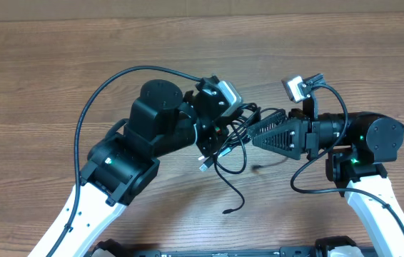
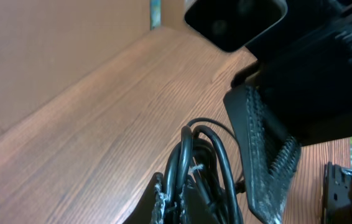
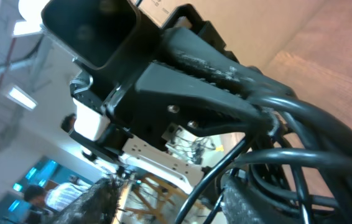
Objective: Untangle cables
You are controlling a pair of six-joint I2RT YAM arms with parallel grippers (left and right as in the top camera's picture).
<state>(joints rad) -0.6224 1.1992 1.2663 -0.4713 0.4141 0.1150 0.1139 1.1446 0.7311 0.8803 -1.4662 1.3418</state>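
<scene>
L gripper [image 1: 218, 137] is clamping the cables [image 1: 232, 140] at the knot, jaws closed on a bunch of strands. The L wrist view is showing 2 or 3 loops rising straight out from btwn its fingers. The cables are held up above the worktop [image 1: 45, 64], btwn the 2 grippers, w/ slack trailing below. 1 end w/ a silver plug [image 1: 203, 167] is hanging just under the L gripper. Another thin tail is running down & curling to a small black plug [image 1: 226, 212] hanging above the wood.

R gripper [image 1: 253, 140] is pointing at the knot from the right, tips right at the tangle. In its own wrist view the jaws are standing apart w/ strands passing btwn them, not pinched as far as I can tell.

Step in hand, as I'm reading it: L is anchoring the bunch while R is lining up to pick 1 strand. Next move is calling for R to close on a single loop, not the whole bundle, then draw it rightward w/ L holding firm. The knot is looking dense, so prob. early in the job.
</scene>
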